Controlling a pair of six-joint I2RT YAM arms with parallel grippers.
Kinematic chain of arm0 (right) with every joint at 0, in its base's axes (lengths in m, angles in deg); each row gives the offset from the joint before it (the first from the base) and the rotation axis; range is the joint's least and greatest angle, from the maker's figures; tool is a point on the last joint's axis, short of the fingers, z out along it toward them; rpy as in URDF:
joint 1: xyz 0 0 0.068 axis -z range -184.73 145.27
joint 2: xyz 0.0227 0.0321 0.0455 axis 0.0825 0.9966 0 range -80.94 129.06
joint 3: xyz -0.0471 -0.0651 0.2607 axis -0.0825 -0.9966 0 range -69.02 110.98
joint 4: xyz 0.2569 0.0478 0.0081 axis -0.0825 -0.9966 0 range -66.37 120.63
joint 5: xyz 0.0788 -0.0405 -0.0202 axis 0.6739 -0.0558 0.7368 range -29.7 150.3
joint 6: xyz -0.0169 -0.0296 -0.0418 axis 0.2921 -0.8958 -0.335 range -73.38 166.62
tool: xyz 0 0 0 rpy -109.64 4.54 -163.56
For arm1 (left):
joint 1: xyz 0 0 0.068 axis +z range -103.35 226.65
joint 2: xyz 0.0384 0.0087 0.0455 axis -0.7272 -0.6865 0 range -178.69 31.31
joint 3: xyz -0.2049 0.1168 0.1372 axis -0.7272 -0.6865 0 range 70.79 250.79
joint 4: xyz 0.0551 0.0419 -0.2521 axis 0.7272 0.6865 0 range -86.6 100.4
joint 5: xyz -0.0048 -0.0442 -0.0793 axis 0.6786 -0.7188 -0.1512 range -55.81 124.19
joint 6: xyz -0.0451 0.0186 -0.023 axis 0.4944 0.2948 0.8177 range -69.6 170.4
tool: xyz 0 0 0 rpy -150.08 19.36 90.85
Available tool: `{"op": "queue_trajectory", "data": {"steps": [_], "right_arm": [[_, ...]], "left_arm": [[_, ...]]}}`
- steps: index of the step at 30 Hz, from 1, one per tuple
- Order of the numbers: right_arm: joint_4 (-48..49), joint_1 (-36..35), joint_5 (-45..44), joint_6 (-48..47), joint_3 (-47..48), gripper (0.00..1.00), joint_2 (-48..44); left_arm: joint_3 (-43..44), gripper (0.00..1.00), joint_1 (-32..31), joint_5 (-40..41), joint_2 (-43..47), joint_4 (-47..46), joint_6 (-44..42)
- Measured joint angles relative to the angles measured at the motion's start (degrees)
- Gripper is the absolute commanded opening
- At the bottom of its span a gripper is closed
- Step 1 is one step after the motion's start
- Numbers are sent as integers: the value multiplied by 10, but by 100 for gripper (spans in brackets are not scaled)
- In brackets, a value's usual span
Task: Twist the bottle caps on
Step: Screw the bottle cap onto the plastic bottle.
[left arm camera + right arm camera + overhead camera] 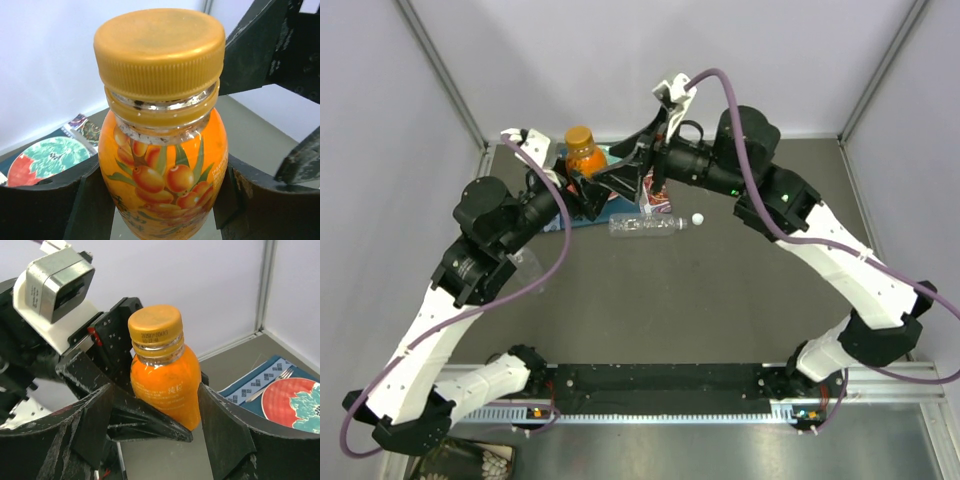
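**ORANGE BOTTLE: CAP ON, TIGHTNESS UNPROVEN**

Item: orange bottle (165, 185), upright in the air well above the tabletop (720, 300), its body pinched by the left hand (160, 195).
Cap (160, 50): seated level on the neck.
Right hand (160, 425): spread, flanking the body below the cap.
Advice: hold the left pinch firm and grip the cap squarely for any final twist.

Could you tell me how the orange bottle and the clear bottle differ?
The orange bottle stands upright in the left gripper; the clear bottle lies sideways on the table. The squat orange bottle wears its amber cap; the slim clear bottle has a white cap loose beside it. Both are plastic.
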Motion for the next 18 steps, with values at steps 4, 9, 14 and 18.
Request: {"op": "queue_trajectory", "data": {"steps": [4,9,14,18], "right_arm": [[-29,39,114,7,0,70,-17],[-45,100,298,9,0,71,-29],[-20,149,415,34,13,74,-29],[52,169,468,84,21,74,-17]], "left_arm": [[-1,0,2,-52,-1,-28,12],[-21,0,9,-195,1,-82,37],[-52,0,3,-388,-3,-139,83],[-62,0,-10,-488,-11,-157,100]]}}
